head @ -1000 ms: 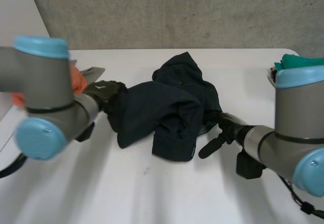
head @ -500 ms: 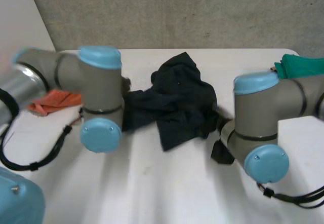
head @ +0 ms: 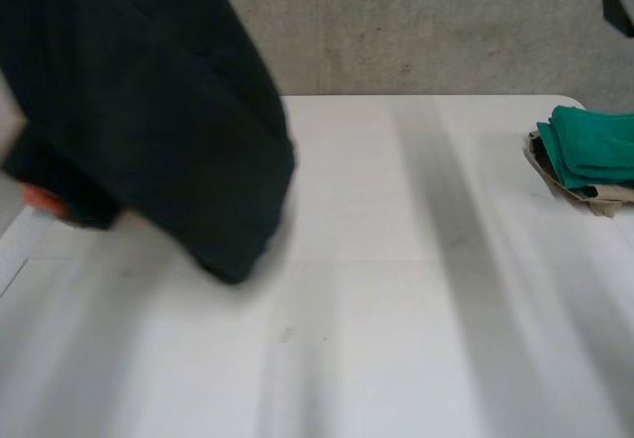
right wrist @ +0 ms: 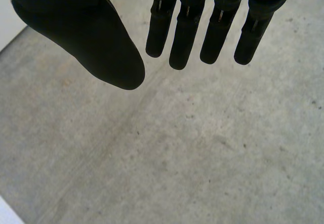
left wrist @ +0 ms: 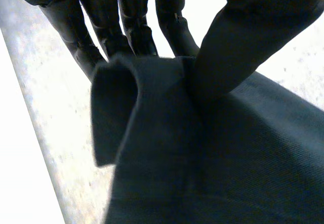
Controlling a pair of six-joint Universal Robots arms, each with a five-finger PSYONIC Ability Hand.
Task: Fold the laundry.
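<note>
Now my left hand (left wrist: 253, 26) pinches the dark garment (head: 149, 111), right hand (right wrist: 187, 26) spread; green cloths (head: 589, 156) sit at the table (head: 396, 309) edge.

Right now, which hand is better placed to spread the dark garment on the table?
Left. The left hand pinches the dark garment between thumb and fingers and holds it lifted over the table. The right hand is open, with no cloth at its fingers.
</note>
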